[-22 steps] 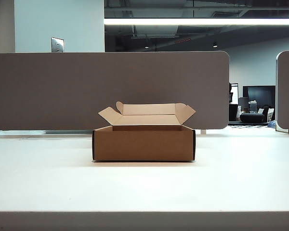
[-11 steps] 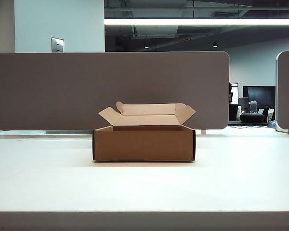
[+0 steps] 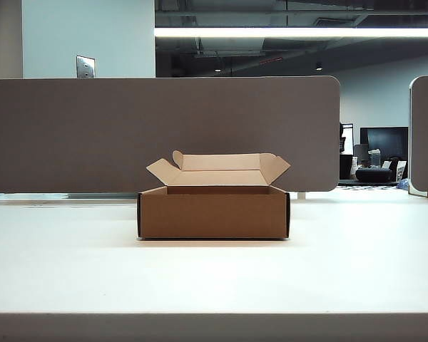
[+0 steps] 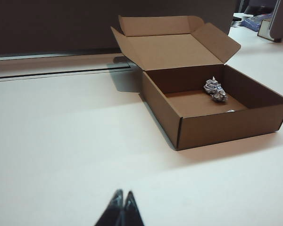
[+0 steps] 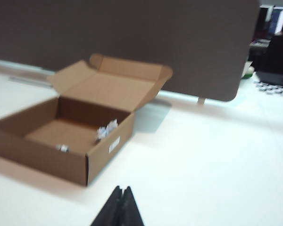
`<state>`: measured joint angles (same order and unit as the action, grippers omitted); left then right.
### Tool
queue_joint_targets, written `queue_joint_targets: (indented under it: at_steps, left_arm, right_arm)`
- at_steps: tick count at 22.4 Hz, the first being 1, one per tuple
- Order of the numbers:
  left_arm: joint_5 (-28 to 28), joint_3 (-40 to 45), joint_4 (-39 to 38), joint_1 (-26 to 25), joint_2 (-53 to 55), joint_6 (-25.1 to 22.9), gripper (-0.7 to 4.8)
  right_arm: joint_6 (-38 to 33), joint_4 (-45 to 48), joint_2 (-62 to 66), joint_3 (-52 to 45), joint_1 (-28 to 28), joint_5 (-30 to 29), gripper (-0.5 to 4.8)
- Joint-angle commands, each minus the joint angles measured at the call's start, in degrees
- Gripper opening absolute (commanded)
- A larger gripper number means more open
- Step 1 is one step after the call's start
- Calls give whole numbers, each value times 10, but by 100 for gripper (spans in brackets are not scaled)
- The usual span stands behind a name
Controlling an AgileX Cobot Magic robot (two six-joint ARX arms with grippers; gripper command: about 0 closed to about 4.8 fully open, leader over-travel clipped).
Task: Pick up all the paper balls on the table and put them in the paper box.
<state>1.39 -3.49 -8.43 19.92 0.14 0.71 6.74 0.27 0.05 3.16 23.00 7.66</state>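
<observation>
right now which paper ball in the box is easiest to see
The larger crumpled paper ball by the paper box's side wall, away from the flap. The other is only a small white scrap behind the front wall.

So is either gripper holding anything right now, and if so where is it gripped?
Nothing is held. The left gripper and right gripper are both shut and empty above the table.
</observation>
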Motion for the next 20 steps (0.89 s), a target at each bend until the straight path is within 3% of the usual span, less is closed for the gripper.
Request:
queue_joint_targets:
  at_steps: [1,12,20]
  left_arm:
    - [1,8,6,-10,0,-13,-6]
    - [24,32,46,-25,0,-34,-6]
    - [38,31,33,-24,0,-35,-6]
  right_arm:
    - [4,11,-1,-27,1,-3,-1]
    - [4,-52,-1,-31,1,0,-1]
    - [3,-52,-1,-31,1,-1,-1]
